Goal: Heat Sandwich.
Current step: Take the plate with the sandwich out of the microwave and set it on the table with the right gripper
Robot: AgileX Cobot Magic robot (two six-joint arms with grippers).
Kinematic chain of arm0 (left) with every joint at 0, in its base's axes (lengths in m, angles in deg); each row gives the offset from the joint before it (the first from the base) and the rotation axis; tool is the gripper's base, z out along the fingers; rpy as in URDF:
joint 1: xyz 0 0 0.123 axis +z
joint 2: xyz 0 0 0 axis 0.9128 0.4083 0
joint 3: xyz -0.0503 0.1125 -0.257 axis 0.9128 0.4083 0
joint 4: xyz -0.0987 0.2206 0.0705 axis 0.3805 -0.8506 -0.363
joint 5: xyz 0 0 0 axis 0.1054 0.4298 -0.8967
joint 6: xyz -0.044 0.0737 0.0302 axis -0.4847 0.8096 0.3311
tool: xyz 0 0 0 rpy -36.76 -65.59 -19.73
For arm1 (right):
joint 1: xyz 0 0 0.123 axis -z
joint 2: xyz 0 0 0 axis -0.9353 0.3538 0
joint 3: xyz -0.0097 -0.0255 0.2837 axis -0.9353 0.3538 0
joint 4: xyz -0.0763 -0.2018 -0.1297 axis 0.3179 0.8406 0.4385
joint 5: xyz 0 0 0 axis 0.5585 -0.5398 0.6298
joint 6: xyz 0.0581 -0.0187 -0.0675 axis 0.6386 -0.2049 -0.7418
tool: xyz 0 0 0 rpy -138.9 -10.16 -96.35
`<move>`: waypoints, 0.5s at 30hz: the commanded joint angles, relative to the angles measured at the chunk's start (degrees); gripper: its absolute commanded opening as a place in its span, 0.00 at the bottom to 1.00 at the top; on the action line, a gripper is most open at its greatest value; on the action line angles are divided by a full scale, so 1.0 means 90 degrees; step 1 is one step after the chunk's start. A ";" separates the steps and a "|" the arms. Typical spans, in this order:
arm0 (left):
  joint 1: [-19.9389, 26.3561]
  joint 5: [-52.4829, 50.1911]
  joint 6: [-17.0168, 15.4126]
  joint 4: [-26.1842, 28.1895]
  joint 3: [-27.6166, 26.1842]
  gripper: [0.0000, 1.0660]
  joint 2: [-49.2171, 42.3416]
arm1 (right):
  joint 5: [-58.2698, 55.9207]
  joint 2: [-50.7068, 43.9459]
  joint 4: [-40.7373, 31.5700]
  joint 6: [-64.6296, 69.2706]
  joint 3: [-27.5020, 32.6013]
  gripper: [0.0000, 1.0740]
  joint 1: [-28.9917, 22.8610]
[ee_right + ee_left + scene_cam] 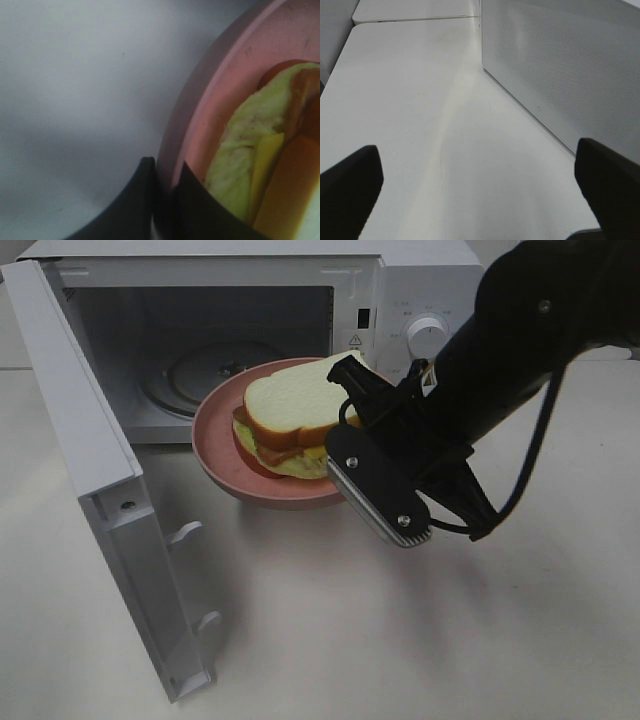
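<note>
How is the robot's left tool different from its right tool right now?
The left tool is wide open, while the right tool is pinched shut on the rim of the pink plate.
The left tool holds nothing and hangs over the bare white table beside the microwave; the right tool carries the plate with the sandwich in front of the open microwave.
Both have dark fingers.

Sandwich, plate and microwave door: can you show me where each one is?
Sandwich (290, 400): high camera view, on the top slice of bread.
Plate (215, 445): high camera view, on the bare pink rim left of the sandwich.
Door (75, 410): high camera view, on the inner face of the open door.
</note>
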State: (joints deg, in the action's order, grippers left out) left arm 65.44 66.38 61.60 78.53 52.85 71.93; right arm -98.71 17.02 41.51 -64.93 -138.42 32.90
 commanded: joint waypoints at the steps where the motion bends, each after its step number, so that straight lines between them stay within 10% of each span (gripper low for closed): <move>1: 0.0013 -0.0102 0.0006 0.0045 0.0019 0.97 -0.0146 | 0.0178 -0.0376 -0.0051 0.0045 0.0261 0.00 0.0019; 15: 0.0013 -0.0102 0.0006 0.0045 0.0019 0.97 -0.0146 | 0.0102 -0.1630 -0.0006 0.0707 0.1477 0.00 0.0019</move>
State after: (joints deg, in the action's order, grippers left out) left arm 65.44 66.38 61.60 78.53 52.85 71.93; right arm -98.77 4.12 41.63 -59.55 -125.75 32.90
